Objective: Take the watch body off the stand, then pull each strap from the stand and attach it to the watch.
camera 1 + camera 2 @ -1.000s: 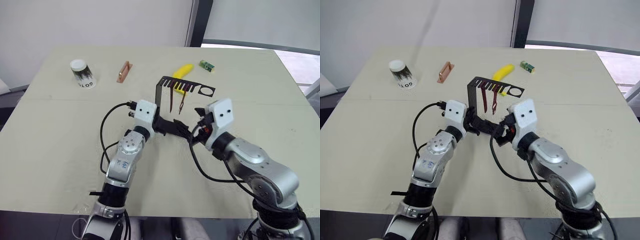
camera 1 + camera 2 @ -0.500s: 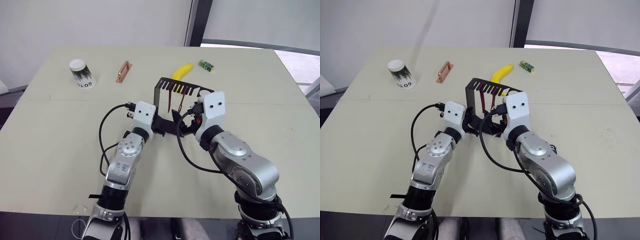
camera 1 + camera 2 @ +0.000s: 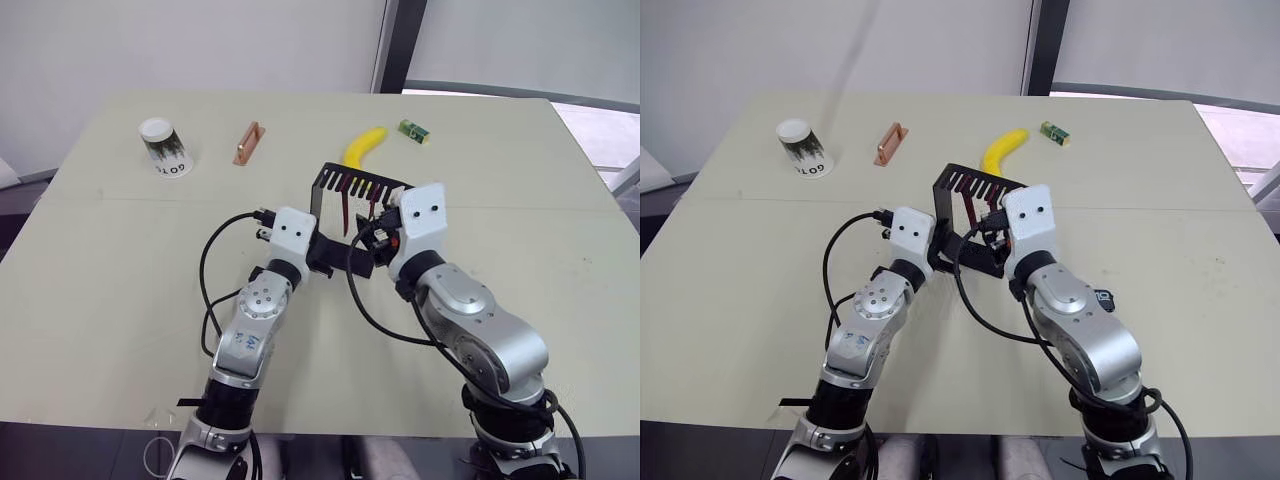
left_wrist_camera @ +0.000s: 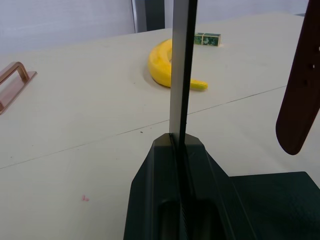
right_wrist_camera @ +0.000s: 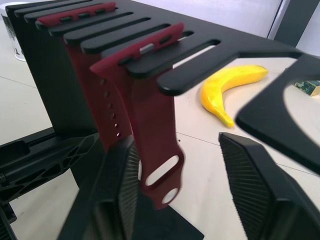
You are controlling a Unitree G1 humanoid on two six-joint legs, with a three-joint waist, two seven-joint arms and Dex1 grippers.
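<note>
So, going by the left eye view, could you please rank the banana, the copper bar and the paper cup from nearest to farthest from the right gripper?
1. Banana, just beyond the right gripper, behind the stand.
2. Copper bar, farther off to the left.
3. Paper cup, at the far left.

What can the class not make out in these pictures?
Thin black sheet-metal stand: its foot, head views, mostly hidden behind the left gripper and right gripper.
Small dark thing, right eye view: too small to identify.
Rear dark red strap, right wrist view: lower end behind the right gripper's left finger.
</note>
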